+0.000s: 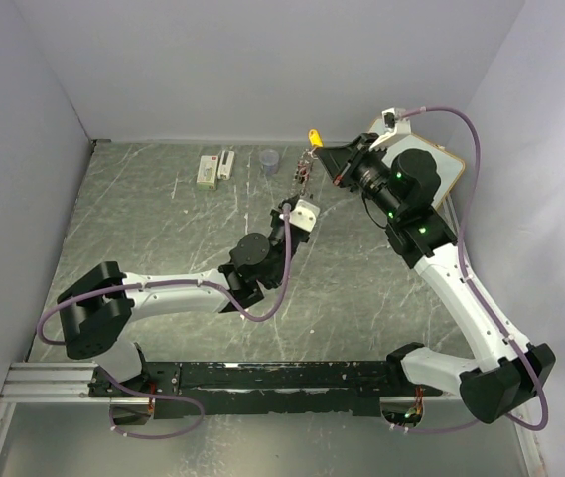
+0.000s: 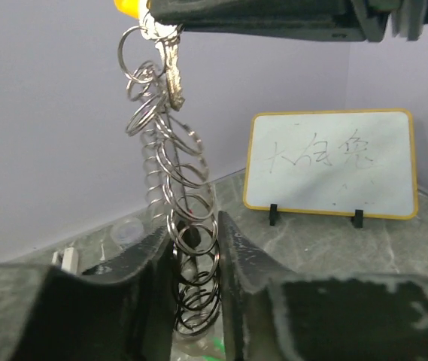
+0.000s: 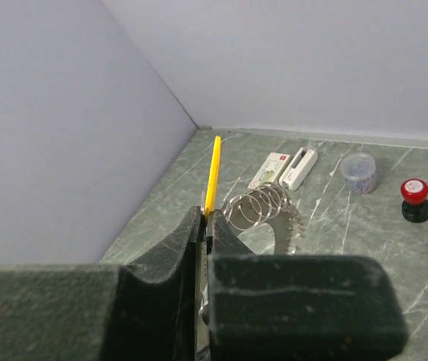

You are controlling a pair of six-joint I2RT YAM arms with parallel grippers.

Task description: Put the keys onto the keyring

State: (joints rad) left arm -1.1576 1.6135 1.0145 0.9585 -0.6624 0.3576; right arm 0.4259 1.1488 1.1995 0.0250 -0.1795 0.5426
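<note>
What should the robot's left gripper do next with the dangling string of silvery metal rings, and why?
Probably squeeze shut gently. The left gripper straddles the lower loops of the string of silvery metal rings, which hangs from the right gripper, shut on the yellow-headed key. Whether its jaws already pinch the loops is unclear. A firm hold would steady them.

Keyring (image 2: 187, 203) hangs below right tool (image 2: 172, 21), between left tool (image 2: 195, 239) fingers (image 2: 238, 252).
</note>
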